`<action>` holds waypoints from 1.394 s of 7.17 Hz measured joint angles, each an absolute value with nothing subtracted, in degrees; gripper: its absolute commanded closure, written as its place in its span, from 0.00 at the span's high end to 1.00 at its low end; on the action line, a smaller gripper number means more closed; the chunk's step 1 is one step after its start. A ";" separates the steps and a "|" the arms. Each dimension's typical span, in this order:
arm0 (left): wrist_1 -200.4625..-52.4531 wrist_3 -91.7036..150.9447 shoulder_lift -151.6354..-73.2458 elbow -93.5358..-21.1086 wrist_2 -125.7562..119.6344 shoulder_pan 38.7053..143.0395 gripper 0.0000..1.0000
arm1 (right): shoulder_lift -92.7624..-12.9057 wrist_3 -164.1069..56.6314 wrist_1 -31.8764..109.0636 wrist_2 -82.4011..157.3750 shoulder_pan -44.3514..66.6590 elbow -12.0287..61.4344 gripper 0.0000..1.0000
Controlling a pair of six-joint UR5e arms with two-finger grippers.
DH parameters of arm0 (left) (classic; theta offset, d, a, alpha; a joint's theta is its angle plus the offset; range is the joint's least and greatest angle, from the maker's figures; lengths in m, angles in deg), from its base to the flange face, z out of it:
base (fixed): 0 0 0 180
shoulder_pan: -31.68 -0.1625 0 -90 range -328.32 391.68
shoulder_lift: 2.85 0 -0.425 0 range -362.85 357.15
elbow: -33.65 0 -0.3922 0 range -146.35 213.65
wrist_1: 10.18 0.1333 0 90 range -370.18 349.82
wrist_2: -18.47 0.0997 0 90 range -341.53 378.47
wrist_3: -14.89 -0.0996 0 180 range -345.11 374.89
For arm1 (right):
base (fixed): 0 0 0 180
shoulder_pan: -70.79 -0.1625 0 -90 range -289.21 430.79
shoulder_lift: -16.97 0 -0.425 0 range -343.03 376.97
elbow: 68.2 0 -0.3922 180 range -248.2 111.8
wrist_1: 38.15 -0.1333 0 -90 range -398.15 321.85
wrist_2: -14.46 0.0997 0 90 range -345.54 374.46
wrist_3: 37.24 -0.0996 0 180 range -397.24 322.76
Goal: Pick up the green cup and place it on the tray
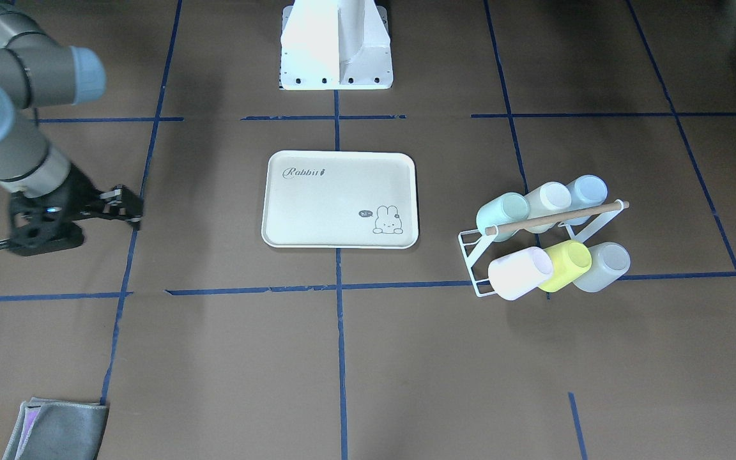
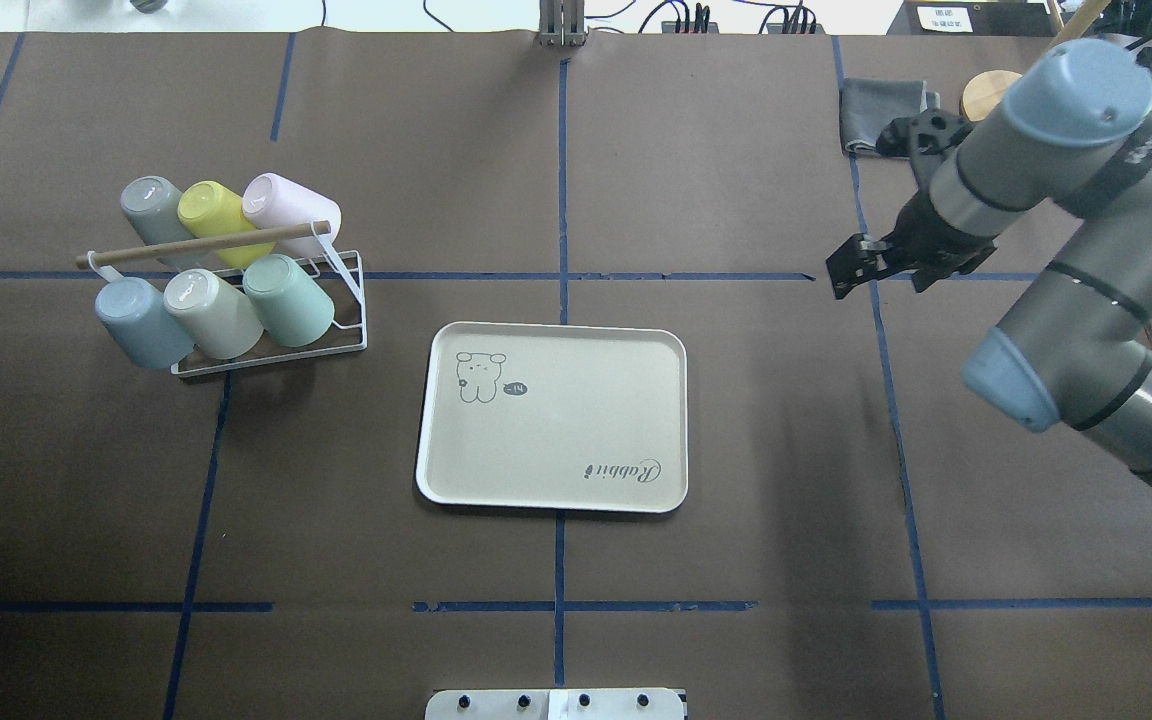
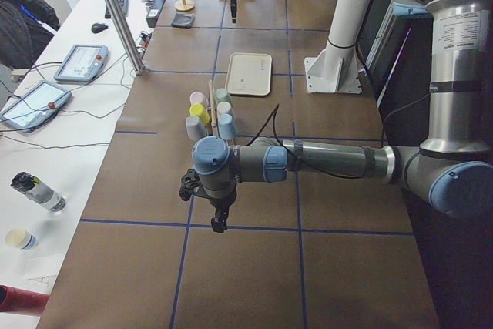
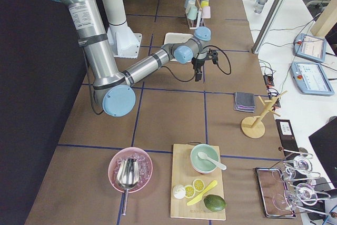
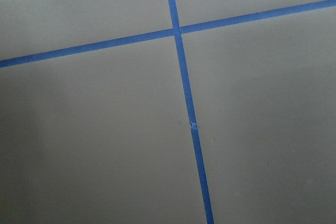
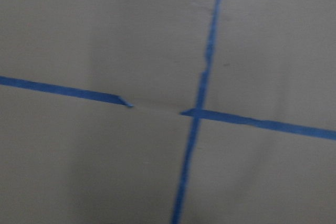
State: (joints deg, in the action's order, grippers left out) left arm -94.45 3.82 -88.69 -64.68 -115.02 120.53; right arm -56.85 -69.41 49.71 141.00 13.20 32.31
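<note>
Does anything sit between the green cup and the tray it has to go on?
Nothing visible stands between them. The green cup hangs on the rack, at the end of its row nearest the tray. Only the rack's wire end frame and the wooden rod run close by it. A cream cup sits on its far side.

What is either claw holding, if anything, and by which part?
Nothing. The right claw hangs empty, the left claw looks empty too, and the green cup sits in the rack.
</note>
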 measured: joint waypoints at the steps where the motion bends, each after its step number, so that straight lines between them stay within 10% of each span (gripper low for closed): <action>1: -94.43 3.79 -88.64 -65.32 -114.34 120.55 1.00 | -60.55 -58.96 51.40 142.17 7.72 32.29 1.00; 10: -98.78 12.04 -90.63 -65.67 -114.48 120.33 1.00 | -82.66 -27.64 59.21 145.33 -19.86 37.09 1.00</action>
